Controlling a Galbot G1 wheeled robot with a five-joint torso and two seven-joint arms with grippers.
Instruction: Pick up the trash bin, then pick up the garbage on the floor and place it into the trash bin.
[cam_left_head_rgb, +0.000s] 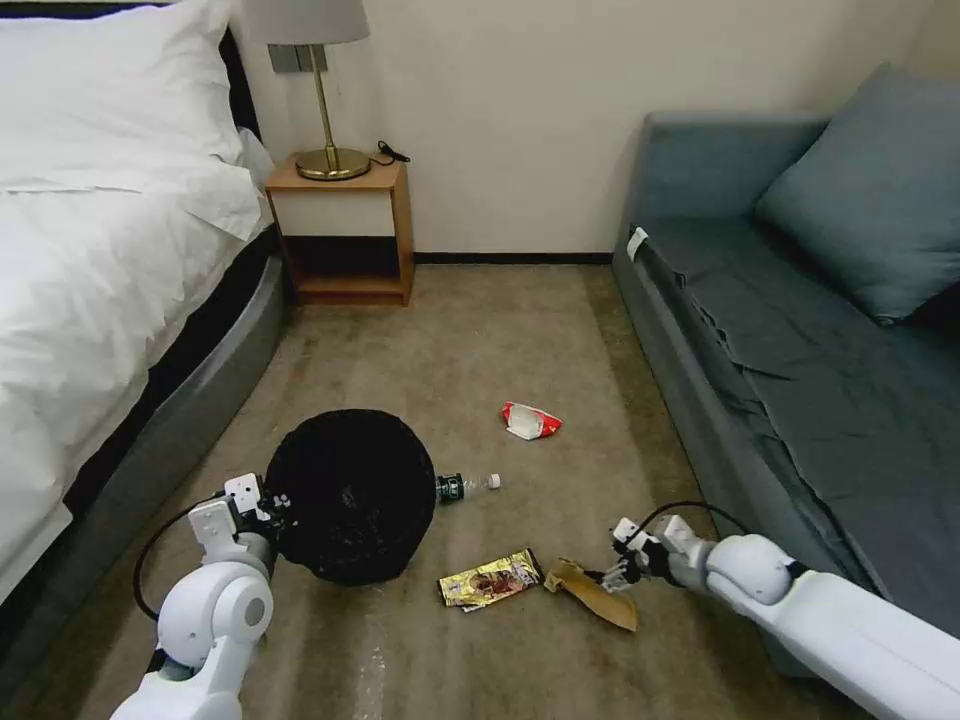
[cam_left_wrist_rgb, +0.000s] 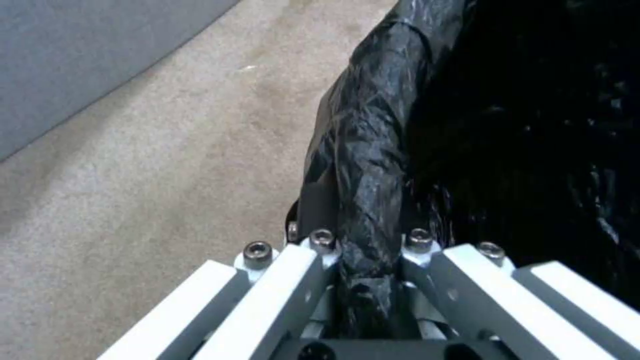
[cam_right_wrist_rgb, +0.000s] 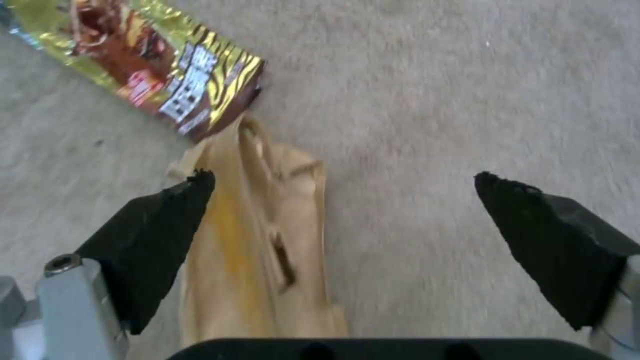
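Nearest, at lower left of the head view: left gripper (cam_left_head_rgb: 268, 503) clamped on the rim of the trash bin (cam_left_head_rgb: 352, 494), one finger outside the rim and one inside, black liner bunched between them. Same grip confirmed in the left wrist view: left gripper (cam_left_wrist_rgb: 365, 250) closed over the bag-wrapped rim of the trash bin (cam_left_wrist_rgb: 373, 150), dark interior to one side, carpet (cam_left_wrist_rgb: 153, 165) to the other. Bin mouth tilted toward the head camera; contact with the floor cannot be told.

At lower right: right gripper (cam_left_head_rgb: 612, 574) low over the carpet (cam_left_head_rgb: 480, 340), spread wide, holding nothing. In the right wrist view, right gripper (cam_right_wrist_rgb: 343, 210) with both black pads far apart; brown paper scrap (cam_right_wrist_rgb: 260, 240) lying beside the one pad, partly under it, the other pad over bare carpet (cam_right_wrist_rgb: 413, 100). Contact between pad and scrap cannot be told.

On the floor between the arms: brown paper scrap (cam_left_head_rgb: 592, 592), one end just beside the yellow-gold snack wrapper (cam_left_head_rgb: 490, 578); same wrapper (cam_right_wrist_rgb: 147, 65) just beyond the scrap in the right wrist view.

Farther: clear bottle (cam_left_head_rgb: 466, 486) lying flat, base end against the side of the bin. Beyond it, red-and-white wrapper (cam_left_head_rgb: 529, 420), well apart from the rest.

Background: bed (cam_left_head_rgb: 100, 260) at left, sofa (cam_left_head_rgb: 800, 330) at right, nightstand (cam_left_head_rgb: 345, 235) with lamp (cam_left_head_rgb: 320, 90) against the wall.
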